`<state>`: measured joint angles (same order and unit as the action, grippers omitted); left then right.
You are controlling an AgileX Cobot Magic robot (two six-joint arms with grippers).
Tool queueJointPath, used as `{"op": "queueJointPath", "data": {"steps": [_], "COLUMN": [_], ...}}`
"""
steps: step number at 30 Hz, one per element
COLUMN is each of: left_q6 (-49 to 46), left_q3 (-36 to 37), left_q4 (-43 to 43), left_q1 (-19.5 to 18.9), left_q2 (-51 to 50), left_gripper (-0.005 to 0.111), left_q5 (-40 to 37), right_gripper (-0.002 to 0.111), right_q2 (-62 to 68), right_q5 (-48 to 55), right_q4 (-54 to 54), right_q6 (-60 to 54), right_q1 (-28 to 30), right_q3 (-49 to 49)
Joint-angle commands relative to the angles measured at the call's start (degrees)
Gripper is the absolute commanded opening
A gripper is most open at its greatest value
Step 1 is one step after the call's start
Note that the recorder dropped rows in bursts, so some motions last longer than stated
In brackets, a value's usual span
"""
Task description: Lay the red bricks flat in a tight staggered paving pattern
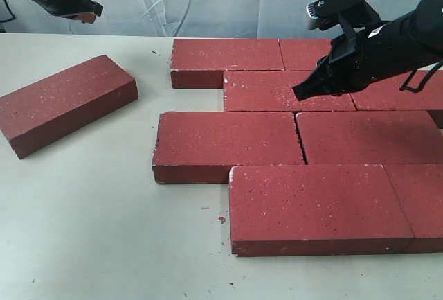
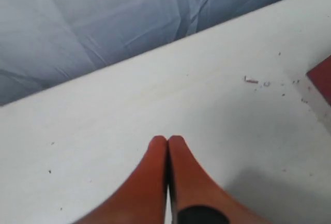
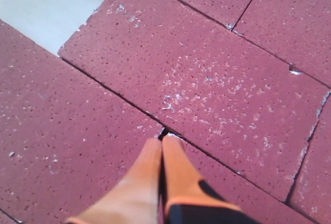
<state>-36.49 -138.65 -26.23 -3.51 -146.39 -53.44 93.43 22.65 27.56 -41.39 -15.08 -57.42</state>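
Red bricks are being paved; one loose brick, left of them, is being judged heavy, rigid, best pushed edgewise. Left fingers and right fingers are being held clenched, empty.

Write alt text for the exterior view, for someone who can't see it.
Red bricks lie flat in four staggered rows on a pale table, one loose brick angled apart at their left. The right gripper points down at the second row from the back; the left gripper hangs above the table's far left.
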Motion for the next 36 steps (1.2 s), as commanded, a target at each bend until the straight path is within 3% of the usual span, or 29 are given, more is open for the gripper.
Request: {"op": "queueJointPath", "data": {"steps": [1,11,18,21,26,36], "left_q6": [1.0,1.9,1.9,2.7,13.1,6.9], "left_q3": [-0.1,-0.1,-0.1,-0.1,-0.1,-0.1], "left_q4": [4.7,2.5,2.3,6.6,16.7,8.4], "left_q1": [1.9,2.0,2.0,2.0,2.0,4.0], "left_q2": [-1.4,-2.2,-2.2,-2.2,-2.7,-4.2], "left_gripper": [0.0,0.0,0.0,0.0,0.0,0.0], "left_q5": [-1.7,-9.9,-10.9,-9.1,-3.9,-7.2], "right_gripper": [-0.001,-0.001,-0.001,-0.001,-0.001,-0.001], "right_q2": [0.1,0.1,0.1,0.1,0.1,0.1], "right_q5": [-0.8,-0.9,-0.9,-0.9,-0.9,-1.0], "right_q4": [-0.1,-0.1,-0.1,-0.1,-0.1,-0.1], "right_q6": [-0.3,-0.3,-0.3,-0.3,-0.3,-0.3], "right_q1": [0.0,0.0,0.0,0.0,0.0,0.0], "right_q3": [-0.1,-0.1,-0.1,-0.1,-0.1,-0.1]}}
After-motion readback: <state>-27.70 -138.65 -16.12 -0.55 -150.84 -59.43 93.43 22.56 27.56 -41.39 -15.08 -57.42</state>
